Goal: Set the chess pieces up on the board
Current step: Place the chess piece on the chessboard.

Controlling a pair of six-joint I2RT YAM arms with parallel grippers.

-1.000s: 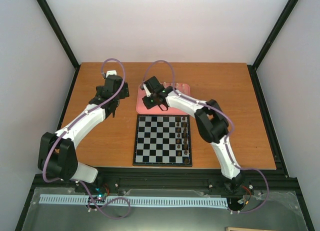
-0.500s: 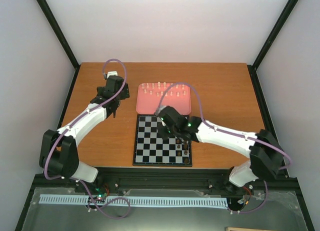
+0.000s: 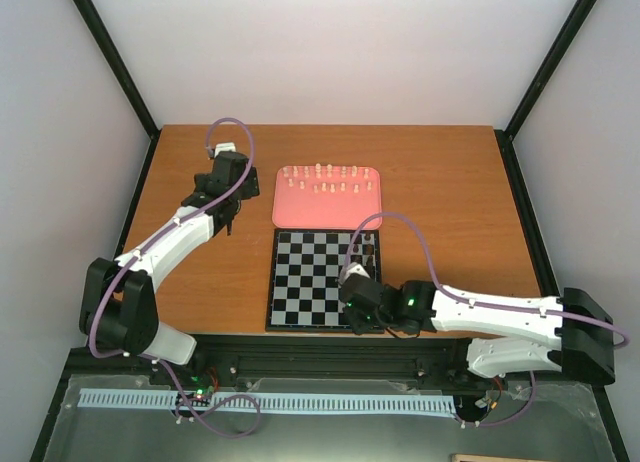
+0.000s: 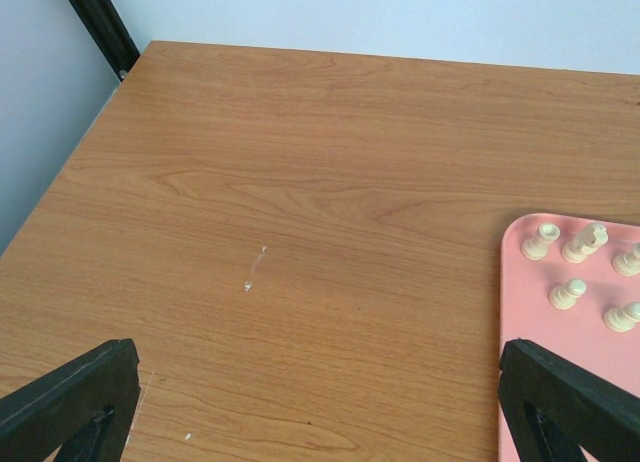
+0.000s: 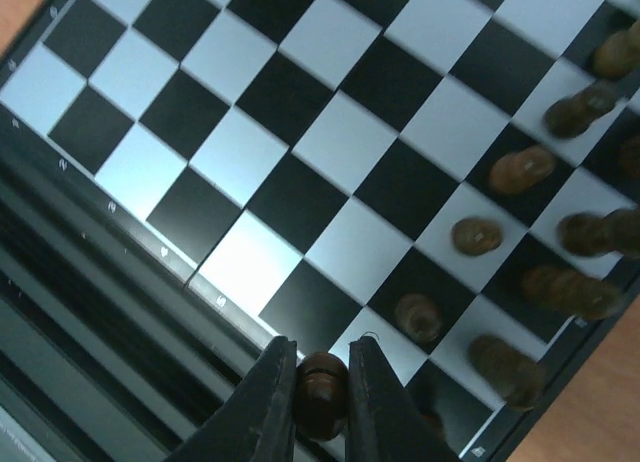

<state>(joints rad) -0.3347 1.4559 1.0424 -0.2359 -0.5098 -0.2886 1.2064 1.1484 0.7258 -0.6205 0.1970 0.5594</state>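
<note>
The checked board (image 3: 310, 282) lies at the table's near middle. Several dark pieces (image 3: 372, 250) stand along its right side; they also show in the right wrist view (image 5: 520, 170). My right gripper (image 3: 357, 317) hangs over the board's near right corner, shut on a dark brown piece (image 5: 322, 394) above the near edge squares of the board (image 5: 330, 92). Several cream pieces (image 3: 330, 180) stand on the pink tray (image 3: 300, 212); some show in the left wrist view (image 4: 570, 294). My left gripper (image 3: 228, 222) is open and empty over bare table left of the tray (image 4: 520, 282).
A black frame rail (image 3: 330, 357) runs along the table's near edge, just under the right gripper. Black corner posts (image 3: 110, 52) rise at the back. Bare wood (image 3: 450, 192) lies right of the tray and board.
My right arm swung from the pink tray back across the board to its near right corner, carrying a dark piece. The left arm has stayed still.
</note>
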